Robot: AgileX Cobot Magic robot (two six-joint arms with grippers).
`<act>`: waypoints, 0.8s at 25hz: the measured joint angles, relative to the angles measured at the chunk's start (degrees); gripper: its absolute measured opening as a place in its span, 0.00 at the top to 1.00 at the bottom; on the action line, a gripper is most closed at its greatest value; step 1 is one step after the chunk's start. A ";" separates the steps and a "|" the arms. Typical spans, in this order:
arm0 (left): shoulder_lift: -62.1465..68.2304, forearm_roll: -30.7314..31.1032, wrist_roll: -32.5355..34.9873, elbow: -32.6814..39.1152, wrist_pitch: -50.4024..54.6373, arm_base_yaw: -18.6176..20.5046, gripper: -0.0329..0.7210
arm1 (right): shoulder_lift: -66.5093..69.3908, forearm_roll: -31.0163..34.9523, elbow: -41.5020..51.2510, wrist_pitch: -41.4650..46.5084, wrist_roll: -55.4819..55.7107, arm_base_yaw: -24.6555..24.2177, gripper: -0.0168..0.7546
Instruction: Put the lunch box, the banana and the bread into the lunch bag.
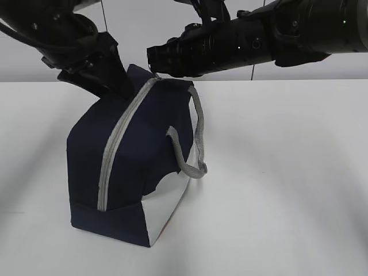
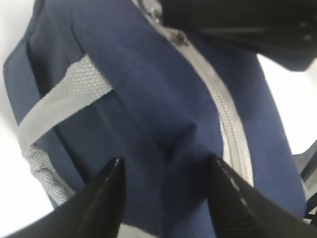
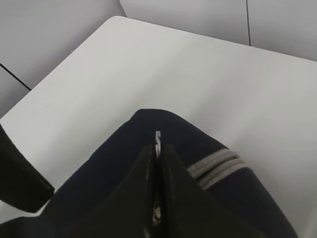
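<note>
The navy lunch bag (image 1: 144,149) stands on the white table, its grey zipper (image 1: 115,149) closed along the top as far as I can see. My right gripper (image 1: 154,60) is at the bag's far top end. In the right wrist view this gripper (image 3: 157,146) is shut on the metal zipper pull (image 3: 157,136), which sticks out past the tips. My left gripper (image 2: 166,166) straddles the bag's top beside the zipper (image 2: 228,129), jaws still open but closing on a puckered fold of navy fabric (image 2: 148,99). The lunch box, the banana and the bread are out of view.
A grey webbing handle (image 1: 195,144) hangs down the bag's right side, and another handle (image 2: 59,104) lies on the left side. The white table (image 1: 287,172) stretches bare to the right and front. A grey wall (image 1: 172,17) stands behind.
</note>
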 joint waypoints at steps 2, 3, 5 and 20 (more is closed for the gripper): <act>0.89 0.00 0.10 0.00 0.00 0.00 0.46 | 0.00 0.00 0.00 0.41 0.00 0.00 0.98; 1.12 0.00 0.23 -0.10 0.00 0.00 0.52 | 0.00 0.00 0.00 0.53 0.00 0.00 0.98; 1.12 0.00 0.90 -0.10 0.23 0.00 0.69 | 0.00 0.00 0.00 0.76 0.00 0.00 0.98; 1.02 3.35 9.27 -3.85 4.79 -0.35 0.96 | 0.00 -0.03 0.00 11.01 4.43 0.00 0.98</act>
